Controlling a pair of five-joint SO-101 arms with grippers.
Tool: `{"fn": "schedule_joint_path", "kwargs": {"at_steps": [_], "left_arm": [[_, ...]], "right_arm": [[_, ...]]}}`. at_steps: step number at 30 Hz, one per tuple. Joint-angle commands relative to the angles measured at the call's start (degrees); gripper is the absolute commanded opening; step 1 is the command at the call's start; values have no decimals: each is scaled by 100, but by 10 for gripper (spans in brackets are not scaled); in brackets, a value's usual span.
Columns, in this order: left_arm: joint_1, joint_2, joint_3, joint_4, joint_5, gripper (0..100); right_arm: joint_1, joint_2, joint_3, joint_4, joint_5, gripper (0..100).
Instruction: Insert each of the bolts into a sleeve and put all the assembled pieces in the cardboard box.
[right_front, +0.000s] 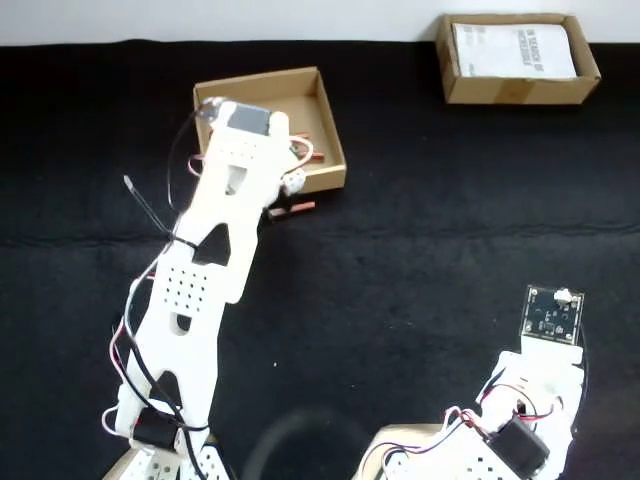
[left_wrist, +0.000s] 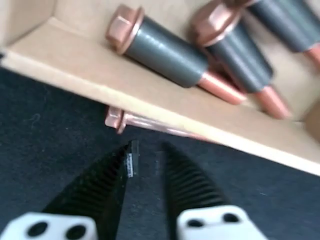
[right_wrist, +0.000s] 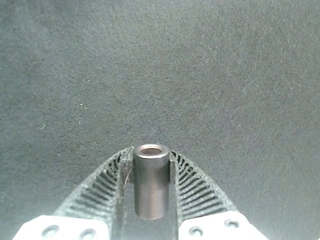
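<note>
Over black cloth (right_front: 420, 250), left claw (left_wrist: 148, 151) gapes slightly, empty; right claw (right_wrist: 150, 154) grips a sleeve (right_wrist: 151, 186).

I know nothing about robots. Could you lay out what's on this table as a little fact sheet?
Left gripper: open, holding nothing, just short of a bare bolt
Bolt: lying on the table beside the outer wall of the box
Inside box: at least three assembled pieces, each a bolt in a sleeve
Right gripper: shut on a sleeve with no bolt in it
Far side: second box with a paper inside
</note>
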Motion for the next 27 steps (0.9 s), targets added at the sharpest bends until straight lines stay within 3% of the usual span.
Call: {"fn": "schedule_joint_path", "kwargs": {"at_steps": [1,23,27], "left_arm": [[4,-365,-40,53,79,271],[-391,848,-75,-316,88,264],[-391,875,-75,-167,88,143]], "right_arm": [[-40,-48,-365,13,62,7],[-22,-48,-330,13,308,7],[-13,-48,-347,13,308,7]]}}
